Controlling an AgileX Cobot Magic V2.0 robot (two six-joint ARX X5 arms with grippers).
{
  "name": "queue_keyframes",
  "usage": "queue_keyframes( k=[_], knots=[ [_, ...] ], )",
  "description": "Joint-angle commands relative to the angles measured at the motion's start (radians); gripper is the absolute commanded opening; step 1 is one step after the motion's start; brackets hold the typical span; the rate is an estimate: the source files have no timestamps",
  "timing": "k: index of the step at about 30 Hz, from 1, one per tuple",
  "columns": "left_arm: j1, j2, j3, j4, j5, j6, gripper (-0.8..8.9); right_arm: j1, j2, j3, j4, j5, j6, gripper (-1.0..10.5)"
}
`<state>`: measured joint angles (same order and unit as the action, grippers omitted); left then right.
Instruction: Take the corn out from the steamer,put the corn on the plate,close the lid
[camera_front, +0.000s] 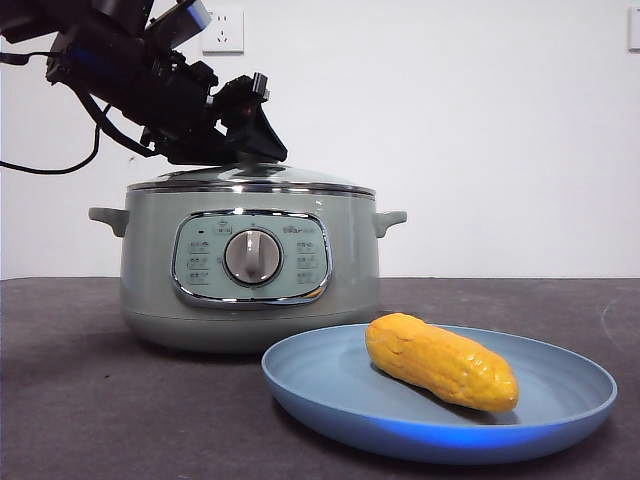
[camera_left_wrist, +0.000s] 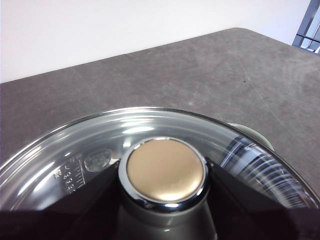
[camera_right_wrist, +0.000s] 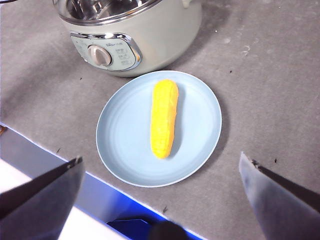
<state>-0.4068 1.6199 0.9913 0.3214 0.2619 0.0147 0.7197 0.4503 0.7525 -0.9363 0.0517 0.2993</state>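
The corn (camera_front: 440, 362) (camera_right_wrist: 165, 117) lies lengthwise on the light-blue plate (camera_front: 330, 395) (camera_right_wrist: 120, 130), which sits in front of the sage-green steamer (camera_front: 150, 270) (camera_right_wrist: 165, 35). The glass lid (camera_front: 250, 180) (camera_left_wrist: 150, 125) rests level on the steamer's rim. My left gripper (camera_front: 250, 150) (camera_left_wrist: 164, 175) reaches down from the upper left, and its black jaws press both sides of the lid's knob (camera_left_wrist: 165, 170). My right gripper (camera_right_wrist: 161, 157) hangs high above the plate, open and holding nothing.
The dark grey table (camera_front: 70, 400) stretches around the pot and plate. Its front edge (camera_right_wrist: 45, 145) runs close to the plate. A wall socket (camera_front: 222, 30) sits on the white wall behind, and a black cable (camera_front: 50, 168) droops at the left.
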Motion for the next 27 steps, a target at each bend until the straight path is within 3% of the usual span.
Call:
queue_keyframes(
  k=[1,17,22,27],
  knots=[
    [-0.003,0.024,-0.022,-0.078,0.005,0.004,3.85,0.002,-0.001,-0.010,0.002,-0.001,0.007,6.0],
    [-0.003,-0.154,-0.020,-0.138,0.005,0.003,3.86,0.002,-0.001,-0.010,-0.015,-0.001,0.007,6.0],
    [-0.004,-0.294,-0.020,-0.272,0.010,-0.023,3.86,0.002,-0.001,-0.010,-0.015,-0.001,0.005,6.0],
    [-0.004,-0.467,-0.020,-0.512,0.074,-0.045,3.76,0.002,-0.001,-0.010,-0.016,-0.002,-0.002,6.0]
  ],
)
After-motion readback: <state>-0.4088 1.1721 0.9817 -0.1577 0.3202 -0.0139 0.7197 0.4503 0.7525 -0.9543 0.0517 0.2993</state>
